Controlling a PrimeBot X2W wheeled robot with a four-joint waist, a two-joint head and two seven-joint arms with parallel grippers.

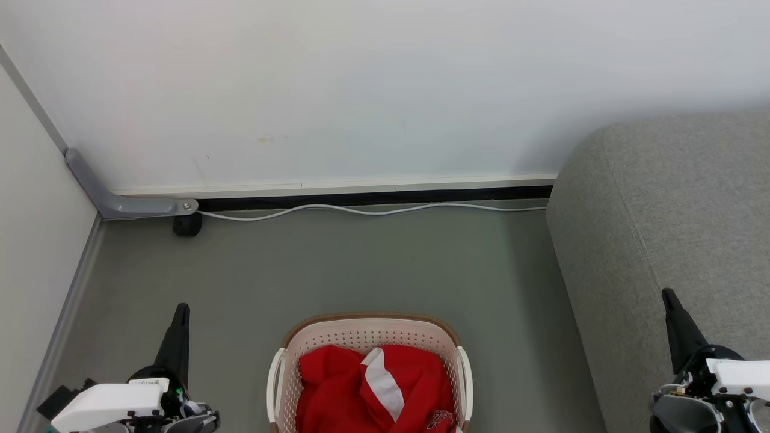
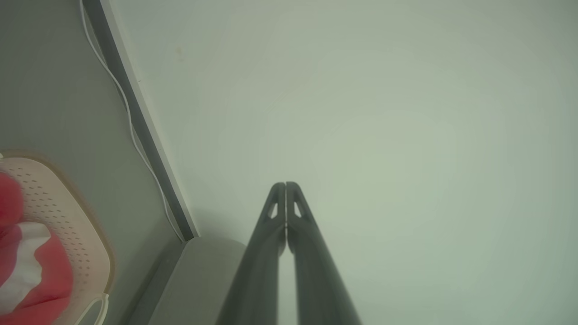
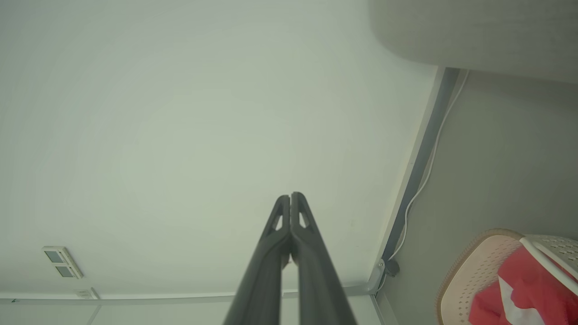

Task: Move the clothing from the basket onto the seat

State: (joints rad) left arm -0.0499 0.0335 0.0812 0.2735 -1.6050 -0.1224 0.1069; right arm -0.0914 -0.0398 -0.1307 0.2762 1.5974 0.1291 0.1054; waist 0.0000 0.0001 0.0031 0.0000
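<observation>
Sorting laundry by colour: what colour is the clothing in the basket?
Bright red with a white stripe; the clothing shows best in the head view.

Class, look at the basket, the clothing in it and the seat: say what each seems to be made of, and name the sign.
The basket: likely moulded plastic, cream and matt, with rows of holes. The clothing: soft red fabric with white trim, lying in folds. The seat: probably grey woven upholstery, flecked and matt.

The grey-green floor (image 1: 373, 264) is lying open at frame centre. The large grey fabric sofa (image 1: 674, 240) is blocking the right side; a thin white cable (image 1: 373, 211) is trailing along the wall (image 1: 361, 90).
</observation>
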